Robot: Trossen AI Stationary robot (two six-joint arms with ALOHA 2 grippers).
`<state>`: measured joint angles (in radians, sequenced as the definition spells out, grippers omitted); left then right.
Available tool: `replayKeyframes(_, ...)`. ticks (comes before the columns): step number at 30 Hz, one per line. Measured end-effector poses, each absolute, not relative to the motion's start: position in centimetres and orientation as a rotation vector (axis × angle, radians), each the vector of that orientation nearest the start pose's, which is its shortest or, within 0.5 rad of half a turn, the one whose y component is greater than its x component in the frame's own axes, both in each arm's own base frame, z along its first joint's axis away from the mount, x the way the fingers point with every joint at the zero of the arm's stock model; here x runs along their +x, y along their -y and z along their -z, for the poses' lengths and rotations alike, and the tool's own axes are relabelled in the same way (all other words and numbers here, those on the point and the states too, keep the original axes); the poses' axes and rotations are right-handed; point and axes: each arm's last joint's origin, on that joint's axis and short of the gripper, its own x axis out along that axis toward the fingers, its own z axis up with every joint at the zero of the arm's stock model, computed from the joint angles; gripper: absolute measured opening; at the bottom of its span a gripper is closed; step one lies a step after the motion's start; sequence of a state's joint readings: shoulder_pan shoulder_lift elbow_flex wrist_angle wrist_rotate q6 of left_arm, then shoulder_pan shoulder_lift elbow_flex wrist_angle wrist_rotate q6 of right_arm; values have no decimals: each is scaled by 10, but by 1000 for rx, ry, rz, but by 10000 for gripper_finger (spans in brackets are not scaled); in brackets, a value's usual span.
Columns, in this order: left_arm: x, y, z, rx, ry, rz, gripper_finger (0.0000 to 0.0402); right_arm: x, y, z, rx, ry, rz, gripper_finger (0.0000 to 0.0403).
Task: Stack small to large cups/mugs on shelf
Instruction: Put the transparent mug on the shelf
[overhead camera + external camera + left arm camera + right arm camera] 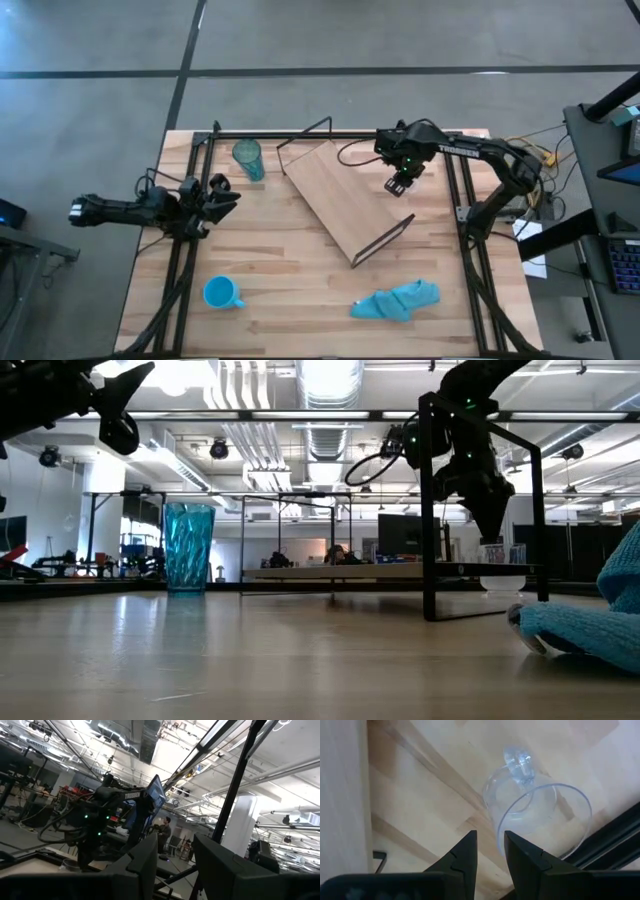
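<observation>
While the right gripper (490, 851) is hovering just above the clear glass cup (536, 817) beside the shelf (340, 195), its fingers are sitting narrowly apart — but wide enough, I judge, to straddle the rim's thin wall; farther off, the left gripper (222, 194) is waiting, slightly parted.

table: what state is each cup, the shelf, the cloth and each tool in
glass cup: upright on the table, beneath the right tool, ungripped
teal tumbler: upright, empty
blue mug: upright, empty
shelf: standing, nothing on it
blue cloth: crumpled
left tool: open, empty
right tool: slightly open
</observation>
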<state>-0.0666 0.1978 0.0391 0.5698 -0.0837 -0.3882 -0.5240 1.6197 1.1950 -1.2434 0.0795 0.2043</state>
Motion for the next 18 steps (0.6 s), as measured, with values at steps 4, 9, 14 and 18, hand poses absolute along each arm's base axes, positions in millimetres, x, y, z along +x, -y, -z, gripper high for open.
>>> replayKeyframes(4, 101, 4, -215, -414, 413, 64, 114, 234, 140, -222, 529, -1615, 629, 89)
replayKeyframes(9, 101, 4, -215, -414, 411, 63, 114, 234, 143, -220, 534, -1621, 633, 91)
replayKeyframes(14, 100, 4, -215, -414, 415, 64, 114, 233, 146, -218, 531, -1604, 649, 87)
replayKeyframes(18, 100, 4, -216, -414, 425, 66, 114, 231, 148, -216, 534, -1607, 662, 84)
